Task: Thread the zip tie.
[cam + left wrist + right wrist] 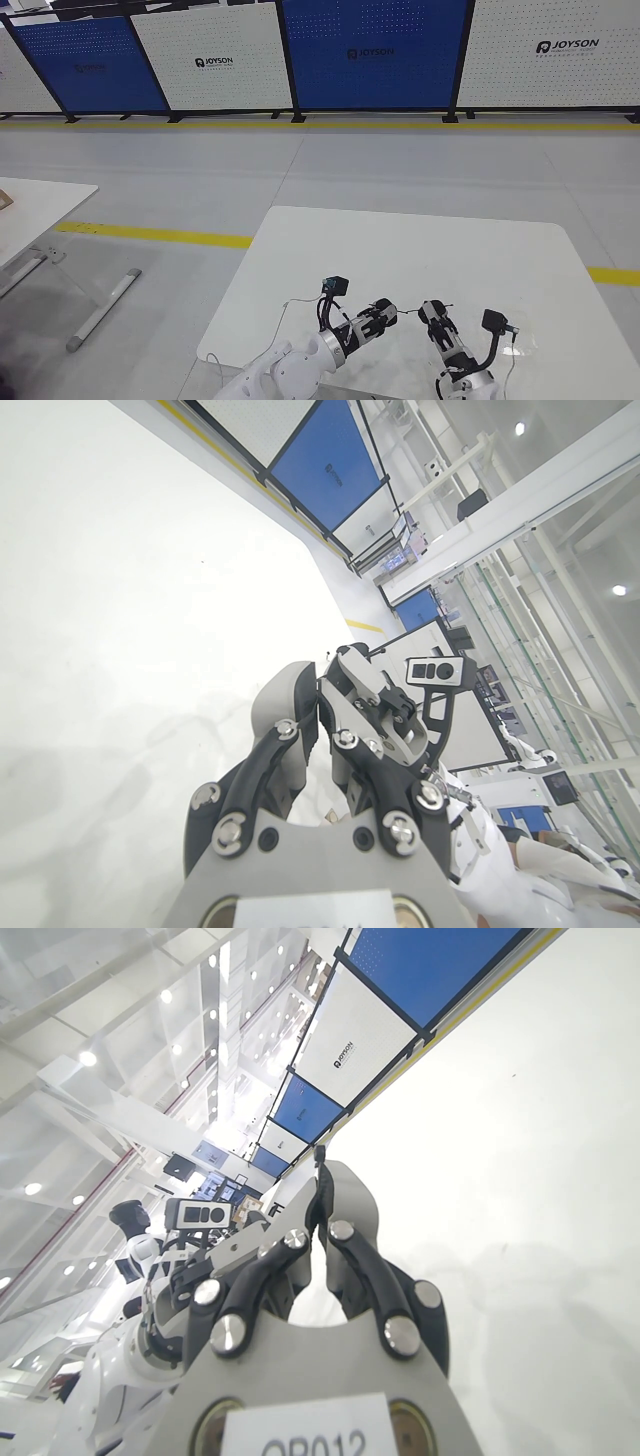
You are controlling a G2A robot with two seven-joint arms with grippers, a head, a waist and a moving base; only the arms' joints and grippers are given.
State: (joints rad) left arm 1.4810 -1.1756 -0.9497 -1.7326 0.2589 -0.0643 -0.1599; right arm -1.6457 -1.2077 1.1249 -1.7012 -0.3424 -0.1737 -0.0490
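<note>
Zip tie (408, 312) shows as a thin dark line between the two claws, just above the near part of the white table (400, 240). The claws point at each other and their tips are very close.

The right claw (320, 1198) is pinched shut on it. A little black end pokes out past the tips (320, 1155). It looks like the head with the hole, but it is too small to be sure.

The left claw (316, 700) is closed too, with its pads pressed flat together. From above, the dark line seems to run into this claw (392, 312), so I think it holds the other end. From the left wrist, the right claw (350, 660) sits just past the left claw's tips.

I think the job now is to poke the thin end through the hole in the head. To do it well, one claw should hold very steady while the other one slides in slowly and straight. The thin end bends easily, so it helps to hold it close to the tip. If the two ends are not lined up, the tip will slip past the hole.
</note>
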